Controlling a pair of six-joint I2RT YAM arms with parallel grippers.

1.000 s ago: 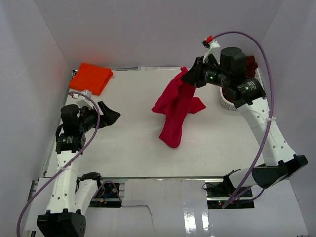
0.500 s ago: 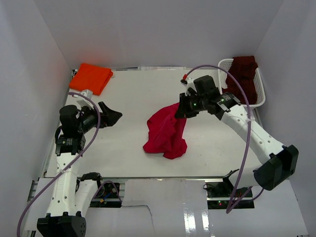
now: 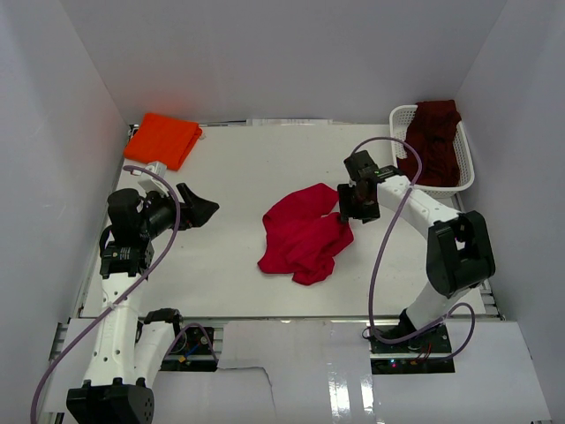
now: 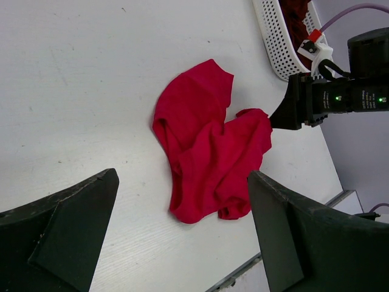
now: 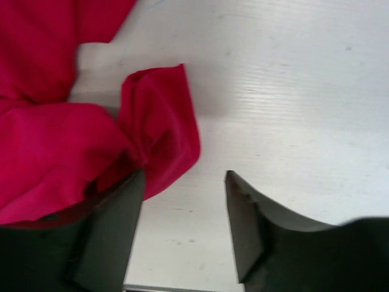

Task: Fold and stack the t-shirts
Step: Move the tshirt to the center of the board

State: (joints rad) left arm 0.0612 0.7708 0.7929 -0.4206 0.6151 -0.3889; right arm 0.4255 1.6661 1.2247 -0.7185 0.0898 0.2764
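1. I see the crumpled shirt (image 3: 305, 234) lying mid-table (image 3: 238, 168).
2. The folded shirt (image 3: 164, 139) lies in the far-left corner.
3. The basket (image 3: 399, 117) sits far right, with a third shirt (image 3: 434, 132) in it.
4. The right gripper (image 3: 349, 215) touches the crumpled shirt's right edge.

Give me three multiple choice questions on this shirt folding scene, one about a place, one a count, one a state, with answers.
1. Where is the maroon t-shirt? A in the white basket; B folded at the far left corner; C crumpled in the middle.
2. How many t-shirts show from above? A two; B three; C four.
3. The right gripper has its jaws: A shut tight; B apart; C out of view.
Answers: 1 A, it drapes in the basket at far right. 2 B, red t-shirt, orange t-shirt, maroon t-shirt. 3 B, the right wrist view shows a gap between them.
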